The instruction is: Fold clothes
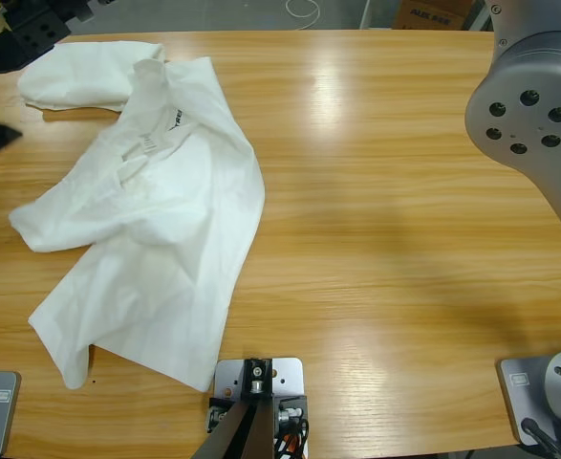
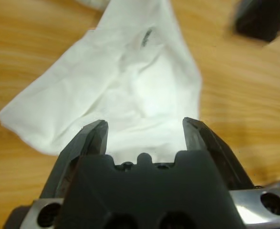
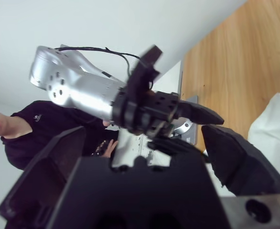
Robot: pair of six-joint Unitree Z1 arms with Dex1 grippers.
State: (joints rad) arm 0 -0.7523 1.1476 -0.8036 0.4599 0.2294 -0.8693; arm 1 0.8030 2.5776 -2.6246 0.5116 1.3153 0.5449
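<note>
**While Your Hands Wait, the Shirt Lies Crumpled**

Your white T-shirt [image 1: 156, 229] sprawls rumpled across the wooden desk [image 1: 404, 239], small black lettering [image 1: 177, 120] near its collar. Your left hand [image 2: 144, 131] hovers just above the shirt with jaws partly open, holding nothing. Your right hand [image 3: 144, 157] tilts up from the shirt, jaws wide, facing the other arm [image 3: 82, 90] and a person [image 3: 30, 138].

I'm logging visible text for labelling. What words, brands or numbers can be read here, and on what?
Black lettering on the white T-shirt, by its collar: too small and creased to read.
Print on the cardboard box beyond the table: blurred, not readable.
Small logo on a person's dark shirt: unreadable.
</note>
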